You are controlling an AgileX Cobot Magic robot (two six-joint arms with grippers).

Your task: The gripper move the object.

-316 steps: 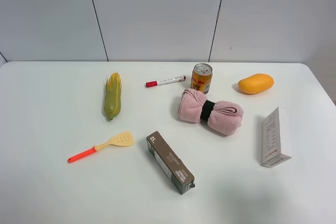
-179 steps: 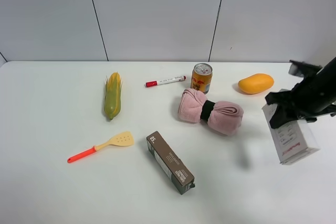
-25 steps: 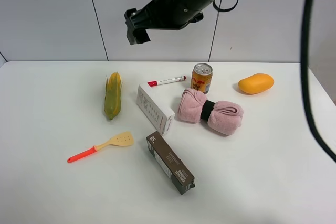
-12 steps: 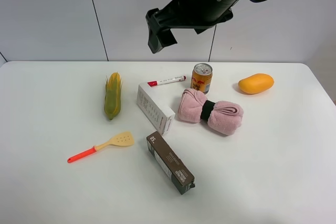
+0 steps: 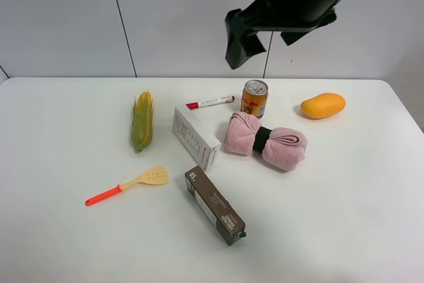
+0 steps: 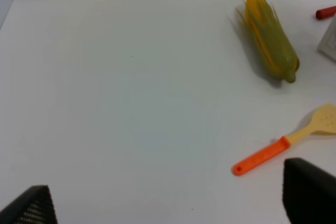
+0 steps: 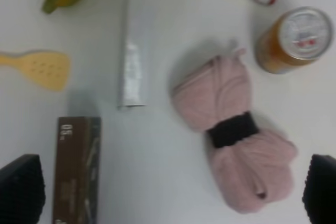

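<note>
The white carton (image 5: 195,138) lies on the table between the corn (image 5: 142,121) and the pink towel (image 5: 265,140). It also shows in the right wrist view (image 7: 134,51), and its corner shows in the left wrist view (image 6: 328,43). My right gripper (image 5: 238,48) hangs high above the can (image 5: 254,99), well clear of the carton. In the right wrist view this gripper (image 7: 170,192) is open and empty. My left gripper (image 6: 170,203) is open and empty over bare table near the spatula (image 6: 286,142); it is out of the exterior view.
A red-capped marker (image 5: 209,103) and a mango (image 5: 322,105) lie at the back. A dark brown carton marked "05" (image 5: 214,205) lies in front of the white carton. The spatula (image 5: 127,185) lies at the front left.
The white carton went from the right edge to the middle, set down beside the corn. Over the last second my right arm has moved rightward, high above the table, empty.
</note>
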